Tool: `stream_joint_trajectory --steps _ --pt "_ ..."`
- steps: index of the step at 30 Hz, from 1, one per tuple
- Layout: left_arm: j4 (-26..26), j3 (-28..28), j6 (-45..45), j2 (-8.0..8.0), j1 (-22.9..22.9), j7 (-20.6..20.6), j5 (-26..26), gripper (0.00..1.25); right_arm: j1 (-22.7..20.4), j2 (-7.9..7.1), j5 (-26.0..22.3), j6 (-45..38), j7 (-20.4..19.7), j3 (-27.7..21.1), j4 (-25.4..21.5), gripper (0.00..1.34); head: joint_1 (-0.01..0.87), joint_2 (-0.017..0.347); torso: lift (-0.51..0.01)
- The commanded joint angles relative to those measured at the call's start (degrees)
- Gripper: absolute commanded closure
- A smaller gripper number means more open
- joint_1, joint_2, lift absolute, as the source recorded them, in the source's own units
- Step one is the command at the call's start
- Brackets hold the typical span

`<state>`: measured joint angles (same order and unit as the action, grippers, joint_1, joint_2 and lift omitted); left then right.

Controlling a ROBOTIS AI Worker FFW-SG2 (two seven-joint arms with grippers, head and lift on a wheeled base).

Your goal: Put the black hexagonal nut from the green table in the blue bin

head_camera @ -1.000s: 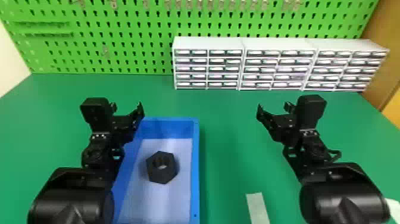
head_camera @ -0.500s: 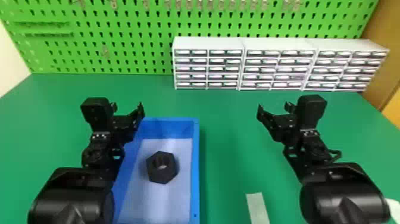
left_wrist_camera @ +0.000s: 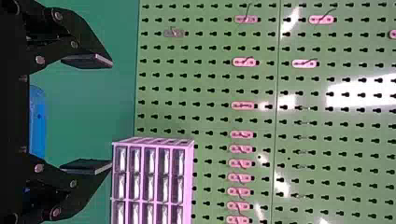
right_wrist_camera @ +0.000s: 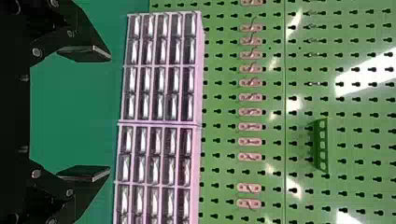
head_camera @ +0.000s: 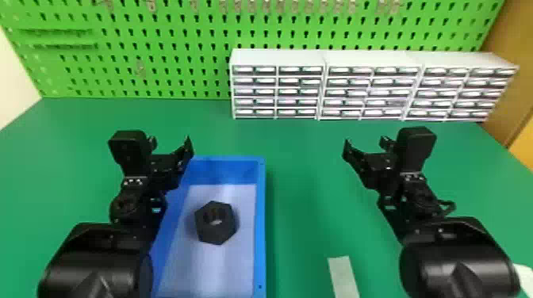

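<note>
1. The thick black hexagonal nut (head_camera: 216, 222) lies inside the rectangular blue plastic bin (head_camera: 260, 222), on its pale floor, with the round hole facing up. It sits apart from the bin's far wall and right wall.
2. The bin stands on the smooth green worktop (head_camera: 301, 190), its near end running out of the head view at the bottom.
3. The black left gripper (head_camera: 170, 144) is at the bin's far left corner, its arm covering part of the bin's left side. In the left wrist view, the fingers of the left gripper (left_wrist_camera: 112, 114) are spread wide apart and empty.
4. The black right gripper (head_camera: 365, 146) is to the right of the bin, well apart from it. In the right wrist view, the fingers of the right gripper (right_wrist_camera: 110, 113) are also wide apart, with nothing between them.
5. A flat, pale rectangular strip (head_camera: 344, 277) lies on the worktop to the right of the bin, apart from it.
6. Beyond the bin and to its right, three white cabinets of small clear-fronted drawers (head_camera: 372, 59) stand side by side in a row.
7. Behind the bin and cabinets, a bright green perforated pegboard (head_camera: 158, 59) rises upright, with small hooks fixed to it.
</note>
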<state>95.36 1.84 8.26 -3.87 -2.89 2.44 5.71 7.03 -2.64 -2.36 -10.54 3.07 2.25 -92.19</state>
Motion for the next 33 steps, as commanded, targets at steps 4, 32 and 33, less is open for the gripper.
stream_joint_trajectory --steps 4,32,33 --pt "0.00 0.00 0.00 0.00 -0.01 0.02 0.00 0.49 0.00 0.00 -0.01 0.00 0.00 -0.14 0.00 0.41 0.686 0.051 -0.096" --pt "0.00 0.09 0.00 0.00 0.07 0.02 0.09 0.49 -0.09 0.18 -0.01 0.00 0.00 -0.14 0.00 0.41 0.686 0.051 -0.096" --pt "0.00 0.09 0.00 0.00 0.07 0.02 0.09 0.49 -0.09 0.18 -0.01 0.00 0.00 -0.14 0.00 0.41 0.686 0.051 -0.096"
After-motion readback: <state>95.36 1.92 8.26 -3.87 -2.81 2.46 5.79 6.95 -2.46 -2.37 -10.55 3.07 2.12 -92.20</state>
